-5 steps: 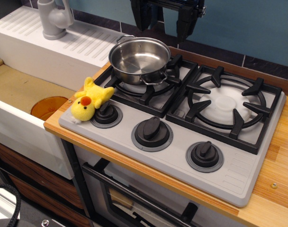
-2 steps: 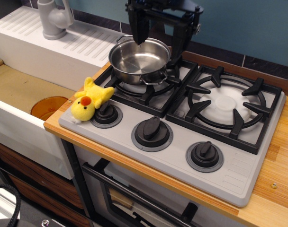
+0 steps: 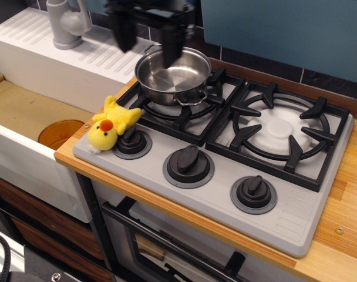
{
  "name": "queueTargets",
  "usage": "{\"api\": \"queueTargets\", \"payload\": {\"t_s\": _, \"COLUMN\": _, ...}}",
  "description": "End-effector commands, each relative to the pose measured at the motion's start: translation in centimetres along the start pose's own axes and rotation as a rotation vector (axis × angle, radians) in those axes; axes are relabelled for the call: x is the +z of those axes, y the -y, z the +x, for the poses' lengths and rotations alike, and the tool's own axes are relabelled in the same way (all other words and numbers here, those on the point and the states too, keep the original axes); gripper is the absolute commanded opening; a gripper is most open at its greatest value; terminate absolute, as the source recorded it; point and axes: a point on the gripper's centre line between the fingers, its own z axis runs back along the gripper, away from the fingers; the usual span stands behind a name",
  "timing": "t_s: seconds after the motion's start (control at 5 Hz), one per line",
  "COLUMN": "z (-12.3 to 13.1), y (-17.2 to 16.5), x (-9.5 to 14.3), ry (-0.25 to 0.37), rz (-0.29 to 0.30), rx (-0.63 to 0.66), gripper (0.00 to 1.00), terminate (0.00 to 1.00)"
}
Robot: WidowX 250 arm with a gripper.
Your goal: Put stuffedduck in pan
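Note:
The stuffedduck (image 3: 111, 125), a small fuzzy yellow plush with an orange-red beak, lies on the stove's front left corner against the leftmost knob (image 3: 131, 141). The pan (image 3: 172, 75), a shiny steel pot with thin loop handles, stands empty on the back left burner. My gripper (image 3: 148, 46) is blurred by motion, open and empty, high above the pan's left rim and well above and behind the duck. One finger (image 3: 125, 32) hangs left of the pan, the other over its inside.
The grey stove top (image 3: 296, 217) has three black knobs along the front and a bare right burner (image 3: 281, 130). A white sink (image 3: 26, 117) with an orange bowl in it lies left of the duck. A grey faucet (image 3: 67, 23) stands at the back left.
My gripper has moved left and slightly down, from above the pan's right side to above its left rim. The duck and pan have not moved.

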Motion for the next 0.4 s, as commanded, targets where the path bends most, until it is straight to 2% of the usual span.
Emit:
{"api": "queueTargets", "payload": {"t_s": 0.0, "z": -0.8, "y": -2.6, "x": 0.5, "ry": 0.114, "rz": 0.050, "rx": -0.014, "gripper": 1.00, "terminate": 0.00}}
{"api": "queueTargets", "payload": {"t_s": 0.2, "z": -1.3, "y": -3.8, "x": -0.8, "ry": 0.152, "rz": 0.056, "rx": -0.031, "gripper": 1.00, "terminate": 0.00}}
